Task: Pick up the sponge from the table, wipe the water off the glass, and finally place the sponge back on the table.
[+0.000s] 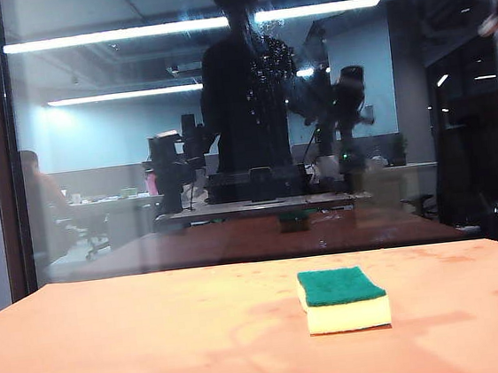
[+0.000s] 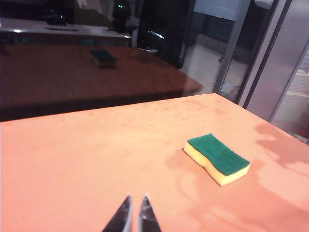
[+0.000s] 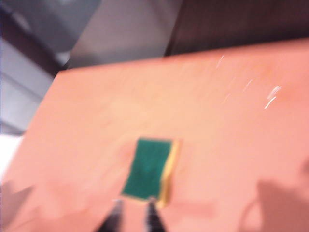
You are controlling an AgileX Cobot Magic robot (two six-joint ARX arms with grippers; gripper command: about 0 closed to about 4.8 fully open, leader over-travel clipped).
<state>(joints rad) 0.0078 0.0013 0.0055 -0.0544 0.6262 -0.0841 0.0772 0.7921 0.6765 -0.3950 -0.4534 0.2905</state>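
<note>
Exterior view: sponge (image 1: 343,298) (unlabelled) on table (image 1: 140,340); only right gripper's tip seen.

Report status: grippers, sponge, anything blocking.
Left gripper nearly shut, empty, back from the sponge. Right gripper slightly open, up and to the right of the sponge, view blurred. Sponge flat on table, green up. Nothing in the way.

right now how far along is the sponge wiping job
Nothing looks done yet. The sponge lies untouched on the table, green face up, and the water droplets dot the glass. In hand: the right gripper hangs high, to the right of the sponge, slightly parted. The left gripper sits nearly shut, off to the side. Grasping, wiping and returning remain.
</note>
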